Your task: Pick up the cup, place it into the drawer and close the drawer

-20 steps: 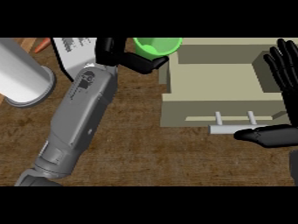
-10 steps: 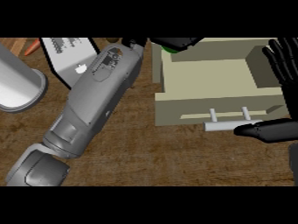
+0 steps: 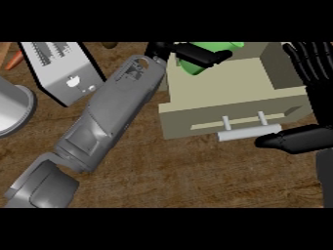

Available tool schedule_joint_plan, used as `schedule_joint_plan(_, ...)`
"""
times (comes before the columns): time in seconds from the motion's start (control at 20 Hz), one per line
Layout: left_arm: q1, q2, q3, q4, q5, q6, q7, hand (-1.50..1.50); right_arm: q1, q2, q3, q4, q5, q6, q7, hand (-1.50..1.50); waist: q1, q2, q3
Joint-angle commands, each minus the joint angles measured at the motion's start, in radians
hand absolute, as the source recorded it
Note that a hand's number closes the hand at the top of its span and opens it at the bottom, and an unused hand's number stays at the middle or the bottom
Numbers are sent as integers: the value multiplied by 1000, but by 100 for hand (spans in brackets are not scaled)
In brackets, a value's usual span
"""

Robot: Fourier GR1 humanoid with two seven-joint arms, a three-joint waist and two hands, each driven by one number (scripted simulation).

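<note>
Left hand (image 3: 190, 52) curled round cup (image 3: 211, 54), over drawer (image 3: 226, 93)

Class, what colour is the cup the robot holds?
Green; the cup shows best in the head view.

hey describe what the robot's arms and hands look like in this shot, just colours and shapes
Both forearms are grey, ending in black hands. The left forearm is a long, boxy, tapered shell with recessed panels and a darker rounded section near the elbow. The left hand is glossy black with rounded fingers. The right hand is black too, with segmented, ribbed fingers and a thick thumb; only a little grey forearm shows below it. No cables show, but the left forearm has dark markings near the wrist.
</note>
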Motion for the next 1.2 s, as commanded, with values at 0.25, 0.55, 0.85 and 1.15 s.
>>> schedule_joint_plan(0.25,-1,0,-125,42,48,-41,31,-150,-61,-10,15,20,-33,37,16,-150,-65,17,0)
schedule_joint_plan(0.55,63,0,-66,-18,182,-32,-78,-150,-38,34,108,5,-127,149,4,-150,-94,24,-1)
schedule_joint_plan(0.85,87,0,-43,-94,291,-81,-217,-150,-39,-8,209,23,-230,329,55,150,-50,11,-3)
schedule_joint_plan(1.15,80,0,-37,-66,341,7,-269,-150,0,-166,307,-18,-104,453,157,150,-4,-8,-3)
